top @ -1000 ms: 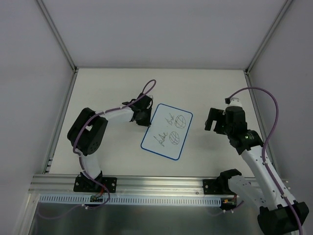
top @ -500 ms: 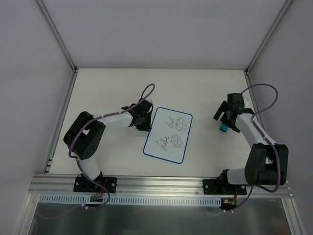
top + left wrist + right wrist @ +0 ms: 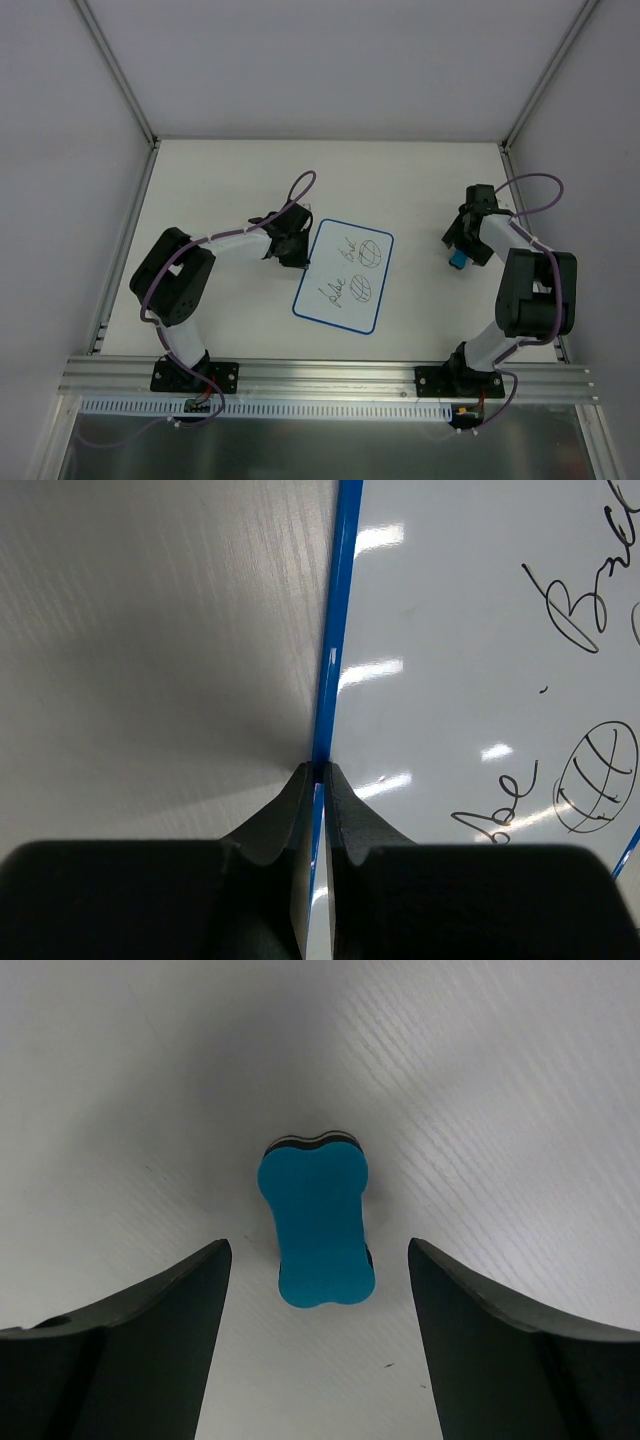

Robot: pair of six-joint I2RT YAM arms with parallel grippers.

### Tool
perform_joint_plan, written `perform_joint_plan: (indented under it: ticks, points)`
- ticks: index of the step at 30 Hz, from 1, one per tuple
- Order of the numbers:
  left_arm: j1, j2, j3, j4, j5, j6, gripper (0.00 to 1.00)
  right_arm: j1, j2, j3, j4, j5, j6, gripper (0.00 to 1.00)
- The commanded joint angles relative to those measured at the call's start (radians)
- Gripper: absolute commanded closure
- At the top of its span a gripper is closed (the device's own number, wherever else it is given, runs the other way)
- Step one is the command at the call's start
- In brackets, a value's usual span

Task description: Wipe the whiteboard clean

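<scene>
Eraser (image 3: 317,1222) lies centred between the open jaws of my right gripper (image 3: 318,1246), long axis parallel to them, well right of the whiteboard (image 3: 343,272) that my left gripper (image 3: 318,773) pinches.

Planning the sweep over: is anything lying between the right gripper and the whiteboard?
No. The top view shows only bare table between the right gripper and the whiteboard; the blue eraser sits between that gripper's open fingers.

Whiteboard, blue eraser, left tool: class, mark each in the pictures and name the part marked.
whiteboard (image 3: 345,273), top external view, middle of its white face.
blue eraser (image 3: 318,1225), right wrist view, middle of its blue top.
left tool (image 3: 318,770), left wrist view, between its shut fingertips.
</scene>
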Motion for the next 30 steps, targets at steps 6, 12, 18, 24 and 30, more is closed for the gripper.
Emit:
perform_joint_plan:
  ticks: [6, 12, 18, 24, 30]
  points:
    - [-0.023, 0.064, -0.046, -0.142, -0.024, 0.007, 1.0, -0.026, 0.044, 0.036, 0.031, -0.01, 0.026, 0.36]
    - [-0.023, 0.066, -0.046, -0.142, -0.027, 0.005, 1.0, -0.03, 0.052, 0.029, 0.042, -0.022, 0.02, 0.58]
    - [-0.023, 0.074, -0.043, -0.142, -0.027, 0.002, 1.0, -0.018, 0.031, 0.035, 0.047, -0.065, -0.046, 0.97]
    - [-0.023, 0.08, -0.038, -0.142, -0.027, 0.001, 1.0, 0.12, -0.017, 0.049, 0.07, -0.159, -0.139, 1.0]
    - [-0.023, 0.089, -0.037, -0.145, -0.027, -0.003, 1.0, 0.357, 0.06, 0.165, 0.07, -0.195, -0.176, 1.0]
